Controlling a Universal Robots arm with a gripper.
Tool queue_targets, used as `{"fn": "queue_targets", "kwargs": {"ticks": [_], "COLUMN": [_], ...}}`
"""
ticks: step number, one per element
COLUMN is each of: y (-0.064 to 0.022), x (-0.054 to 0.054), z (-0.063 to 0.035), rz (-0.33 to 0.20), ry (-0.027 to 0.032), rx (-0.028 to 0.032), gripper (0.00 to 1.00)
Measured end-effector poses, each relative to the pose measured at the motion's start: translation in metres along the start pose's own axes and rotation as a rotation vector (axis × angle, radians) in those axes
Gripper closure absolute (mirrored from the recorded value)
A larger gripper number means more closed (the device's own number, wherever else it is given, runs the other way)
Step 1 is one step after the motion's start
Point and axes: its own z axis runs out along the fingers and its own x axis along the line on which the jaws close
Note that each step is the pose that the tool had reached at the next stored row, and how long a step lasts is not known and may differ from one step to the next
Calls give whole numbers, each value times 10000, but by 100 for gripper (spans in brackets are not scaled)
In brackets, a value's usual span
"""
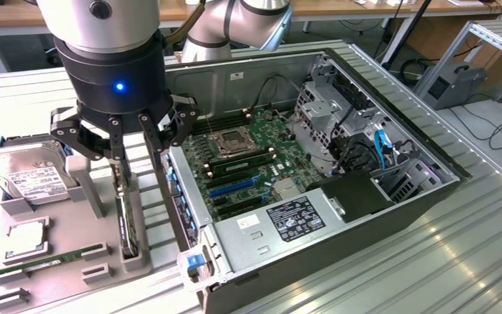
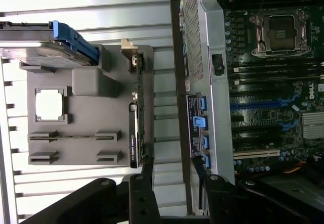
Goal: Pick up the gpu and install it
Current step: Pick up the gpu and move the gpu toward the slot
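The gpu [image 1: 126, 226] stands on its edge in a slot of the grey holder [image 1: 68, 226], showing only its thin dark side and a metal bracket end. In the wrist view the gpu [image 2: 134, 133] appears edge-on along the holder's side nearest the computer case. My gripper [image 1: 142, 173] hangs just above it, open, with nothing between its fingers. In the wrist view the gripper [image 2: 172, 167] straddles the gap between the holder [image 2: 91, 82] and the case wall, and one finger [image 2: 147, 169] is close to the card's end.
The open computer case [image 1: 408, 196] lies at the exterior view's right, with its motherboard [image 1: 242, 154] and blue slots [image 1: 233, 186] exposed. The holder also carries a hard drive with a blue frame [image 1: 24, 173], a processor chip [image 1: 26, 237] and a RAM stick [image 1: 37, 263].
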Motion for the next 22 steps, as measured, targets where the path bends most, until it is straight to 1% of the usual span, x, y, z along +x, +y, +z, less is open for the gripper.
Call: {"fn": "queue_targets", "kwargs": {"ticks": [2, 12, 14, 22], "y": [-7, -11, -22, -27], "x": [0, 1, 2, 2], "z": [53, 89, 174, 195], "rz": [-1, -1, -1, -2], "ry": [0, 0, 0, 0], "rx": [0, 0, 0, 1], "gripper": [58, 58, 58, 58]}}
